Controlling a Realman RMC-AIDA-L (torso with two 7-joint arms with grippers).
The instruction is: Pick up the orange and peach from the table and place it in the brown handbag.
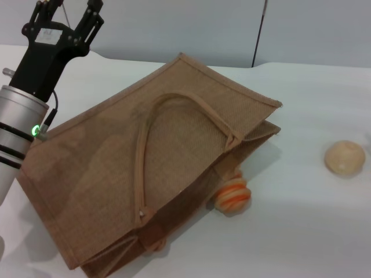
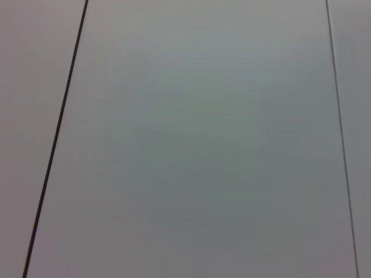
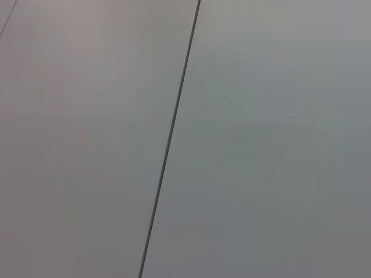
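The brown handbag (image 1: pixel 145 174) lies on its side on the white table, its long loop handle (image 1: pixel 168 110) flat on top and its mouth facing right. The orange and the peach are in view. My left gripper (image 1: pixel 68 8) is raised above the table beyond the bag's left corner, pointing up, fingers spread and empty, their tips cut off by the picture's top edge. My right gripper is out of view. Both wrist views show only grey wall panels.
The orange-and-cream striped ridged orange (image 1: pixel 232 195) lies against the bag's mouth at the front. The pale beige peach (image 1: pixel 345 157) sits on the table at the far right. The white table (image 1: pixel 301 231) spreads right of the bag.
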